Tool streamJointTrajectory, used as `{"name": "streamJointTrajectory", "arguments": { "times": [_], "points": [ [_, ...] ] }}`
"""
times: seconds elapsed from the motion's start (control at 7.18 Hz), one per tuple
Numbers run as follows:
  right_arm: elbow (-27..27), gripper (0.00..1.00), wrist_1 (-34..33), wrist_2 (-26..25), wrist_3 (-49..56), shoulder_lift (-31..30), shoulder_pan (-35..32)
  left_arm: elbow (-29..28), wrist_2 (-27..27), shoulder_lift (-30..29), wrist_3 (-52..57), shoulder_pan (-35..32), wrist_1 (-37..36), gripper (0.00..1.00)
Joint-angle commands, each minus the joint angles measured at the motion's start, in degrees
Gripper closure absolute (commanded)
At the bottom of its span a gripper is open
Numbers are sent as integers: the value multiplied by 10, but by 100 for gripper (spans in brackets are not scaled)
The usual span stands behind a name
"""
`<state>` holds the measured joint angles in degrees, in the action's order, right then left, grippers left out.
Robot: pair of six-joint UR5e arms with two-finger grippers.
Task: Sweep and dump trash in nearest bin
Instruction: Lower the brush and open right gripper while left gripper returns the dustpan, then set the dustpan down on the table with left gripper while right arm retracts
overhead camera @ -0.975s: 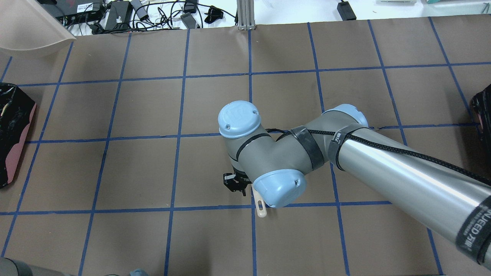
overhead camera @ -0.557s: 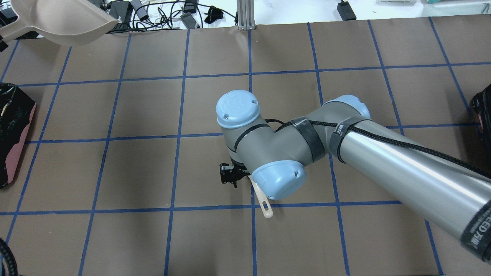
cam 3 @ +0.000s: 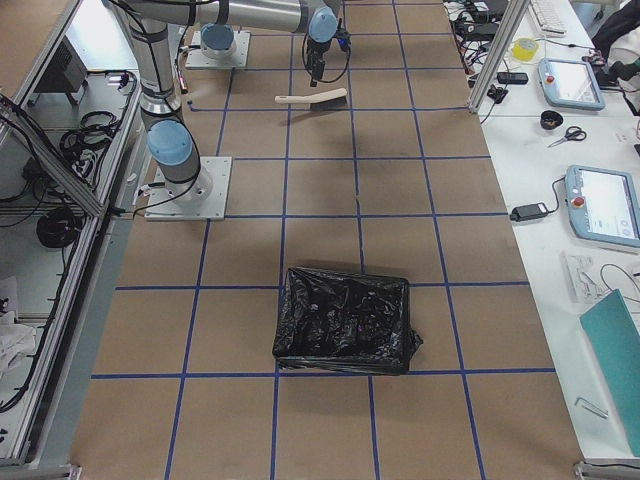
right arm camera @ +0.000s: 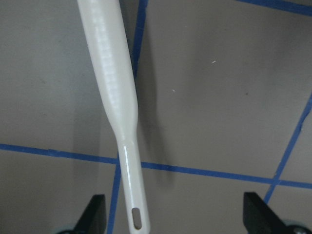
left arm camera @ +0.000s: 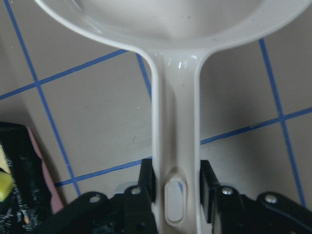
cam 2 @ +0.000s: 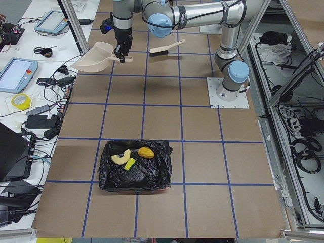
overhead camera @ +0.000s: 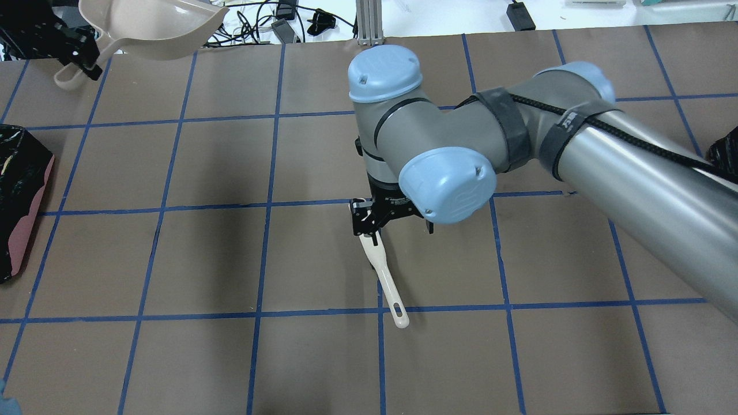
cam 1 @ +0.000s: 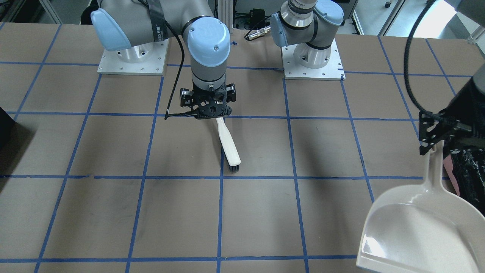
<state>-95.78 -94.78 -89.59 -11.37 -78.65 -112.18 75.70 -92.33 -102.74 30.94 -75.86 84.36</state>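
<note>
L gripper [left arm camera: 176, 187] clamps the dustpan [cam 1: 409, 227] handle, pan out ahead of its fingers. R gripper [right arm camera: 174, 204] fingers are spread wide, w/ the brush [cam 1: 229, 146] handle lying well below them, not touching. Trash [cam 2: 121, 158] sits in the bin [cam 2: 104, 174], below and off to one side of the L fingers.

Bright, even light; soft shadows.

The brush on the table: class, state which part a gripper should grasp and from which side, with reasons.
Grip the brush by its slim handle, just past the hang hole, coming straight down and closing across its narrow width. It lies along the table, sides free; the bristle end is wider. The open right gripper hangs above that handle.
</note>
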Motion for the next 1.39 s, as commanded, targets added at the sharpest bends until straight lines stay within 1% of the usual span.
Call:
{"name": "streamJointTrajectory", "arguments": {
  "times": [0.0,0.14,0.28,0.42,0.56,0.84,0.98,1.11,1.25],
  "points": [
    [18,0,33,-38,120,-45,78,33,-1,-12,-178,-95,-9,100],
    [21,0,32,-47,158,-65,125,55,0,-21,-228,-137,-37,100],
    [24,0,31,-51,217,-85,176,84,-1,-27,-245,-167,-74,100],
    [30,0,25,-79,243,-105,219,104,3,-32,-250,-180,-84,100],
    [30,0,25,-84,245,-110,244,111,7,-39,-296,-196,-85,100],
    [41,0,28,-75,241,-128,246,111,6,-67,-393,-276,-94,100],
    [38,0,34,-67,238,-135,245,113,19,-87,-406,-297,-110,100],
    [36,0,33,-63,242,-135,245,113,46,-100,-438,-309,-123,100],
    [34,0,33,-62,244,-137,244,113,47,-113,-447,-327,-132,100]
  ]
}}
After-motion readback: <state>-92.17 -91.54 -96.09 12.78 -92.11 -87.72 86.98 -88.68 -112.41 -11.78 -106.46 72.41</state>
